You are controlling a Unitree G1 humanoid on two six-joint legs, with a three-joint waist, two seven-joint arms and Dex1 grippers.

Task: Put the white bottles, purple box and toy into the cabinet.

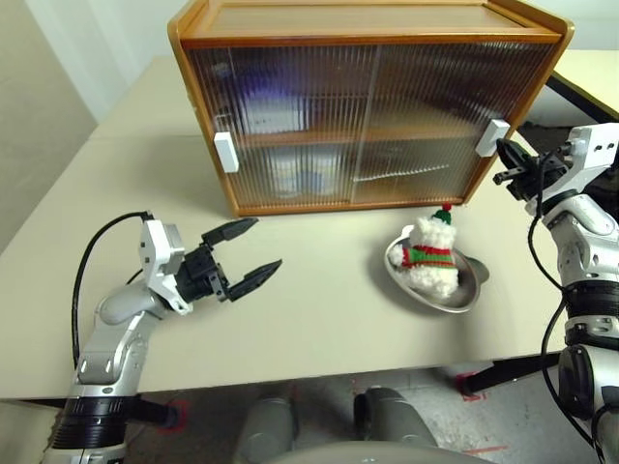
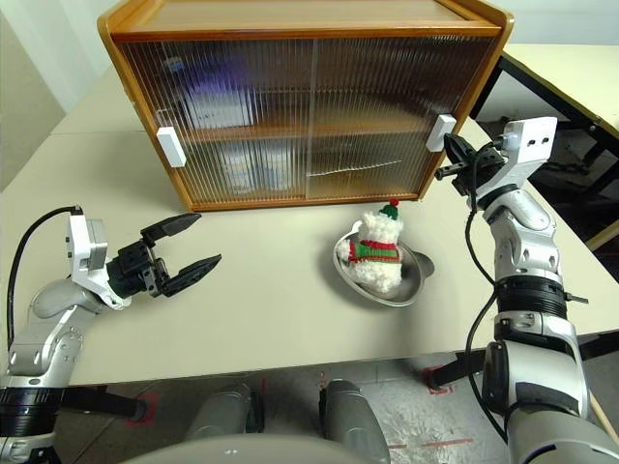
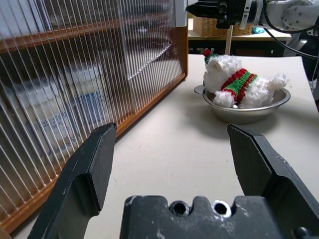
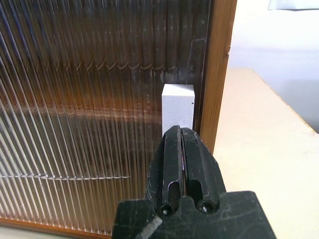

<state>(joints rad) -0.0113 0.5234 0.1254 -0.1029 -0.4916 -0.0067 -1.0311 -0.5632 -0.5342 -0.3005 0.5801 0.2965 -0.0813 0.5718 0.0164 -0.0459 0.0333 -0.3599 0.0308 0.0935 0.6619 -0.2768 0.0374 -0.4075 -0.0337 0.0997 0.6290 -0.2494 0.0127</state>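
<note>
Both sliding doors of the cabinet [image 1: 368, 106] are across, upper centre of the head view, and through the ribbed panels there are blurred shapes: two pale, blue-printed forms on the lower level that look like the white bottles [image 1: 300, 174], and a purplish patch on the shelf above, probably the purple box [image 1: 261, 101], though the ribbing smears it too much to be sure. Over at the right edge of the frame, the right end effector [image 2: 456, 159] has its fingers pressed flat together, tips right at the white handle [image 4: 178, 107] on the cabinet's right door; contact can't be judged. The toy [image 1: 430, 256] sits in a shiny steel dish [image 1: 462, 300] on the tabletop [image 1: 319, 319], lower right of centre, in front of the cabinet. Lower left, the left end effector [image 1: 253, 253] hovers over the tabletop with fingers spread wide, nothing between them, pointing toward the toy.
</note>
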